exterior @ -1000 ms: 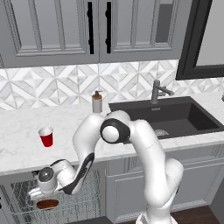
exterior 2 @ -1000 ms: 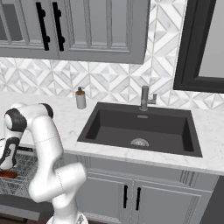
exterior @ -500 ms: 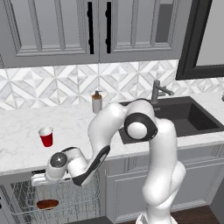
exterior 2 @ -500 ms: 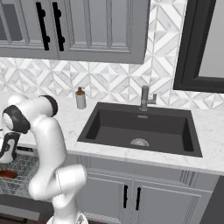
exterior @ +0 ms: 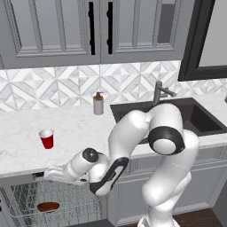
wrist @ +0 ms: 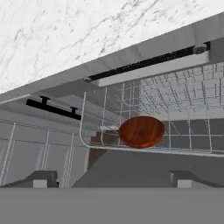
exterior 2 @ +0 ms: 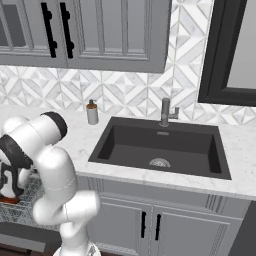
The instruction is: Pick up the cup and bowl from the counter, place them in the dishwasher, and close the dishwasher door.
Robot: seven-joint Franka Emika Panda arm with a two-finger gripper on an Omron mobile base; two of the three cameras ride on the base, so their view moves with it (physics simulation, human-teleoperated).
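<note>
- Two dark fingers (wrist: 111,180) stand wide apart at the bottom of the hand view, with nothing between them — they hold nothing and touch nothing.
- In the left base view the fingers (exterior: 41,175) sit at the end of the low, outstretched arm, just under the front edge of the desk (exterior: 75,128) and above the wire rack (exterior: 66,201).
- The bowl (wrist: 141,131) lies ahead of the fingers, inside the rack (wrist: 183,109) of the dishwasher (wrist: 144,72), near the rack's front rail; in the left base view the bowl (exterior: 48,206) rests on the rack floor, below the fingers.
- The cup (exterior: 46,138) stands upright on the desk, above the fingers and well apart from them; whether anything is inside it cannot be told.
- A soap dispenser (exterior: 98,103) stands farther back on the desk, near the black sink (exterior 2: 160,145) — that basin has only its drain showing.
- The dishwasher door (exterior 2: 30,239) hangs open, seen as a dark panel low in the right base view.
</note>
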